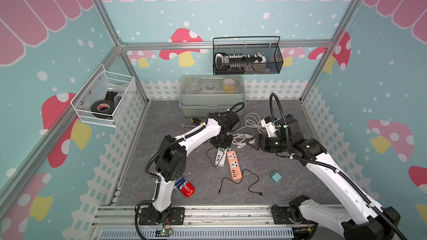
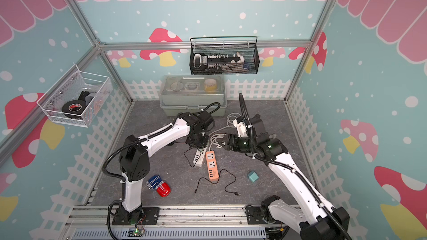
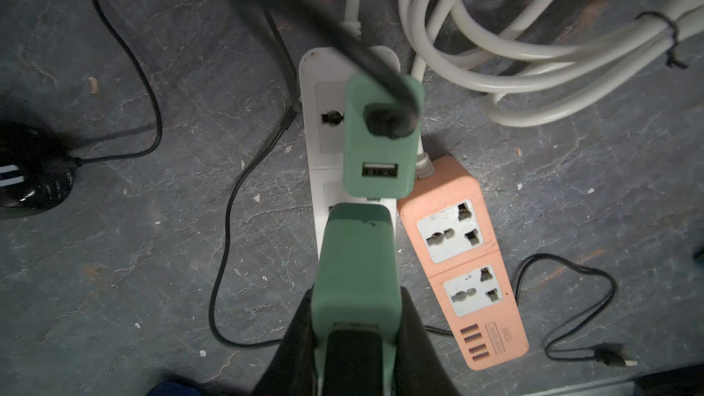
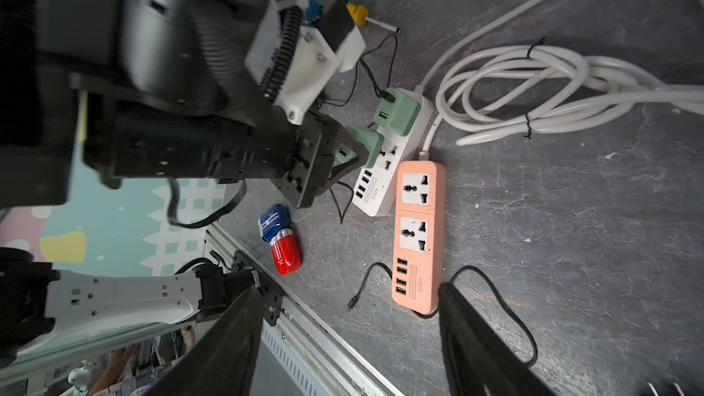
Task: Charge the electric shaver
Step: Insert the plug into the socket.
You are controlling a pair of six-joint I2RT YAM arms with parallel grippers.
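A black rounded electric shaver (image 3: 32, 173) lies on the grey floor with a thin black cable running from it; the left arm hides it in both top views. My left gripper (image 3: 356, 299) is shut on a green USB adapter (image 3: 358, 260) with a black plug in its port. It holds the adapter low against the white power strip (image 4: 384, 184), over the second socket, whose holes still show. Another green adapter (image 3: 381, 146), also with a black plug, sits in the strip's first socket. My right gripper (image 4: 350, 318) hangs open and empty above the orange power strip (image 4: 417, 234).
Coiled white cord (image 1: 245, 132) lies behind the strips, in front of a grey toolbox (image 1: 211, 95). A loose black USB cable (image 1: 242, 181), a teal cube adapter (image 1: 276, 176), a red and blue device (image 1: 186, 188) and a yellow-handled screwdriver (image 1: 195, 120) lie on the floor.
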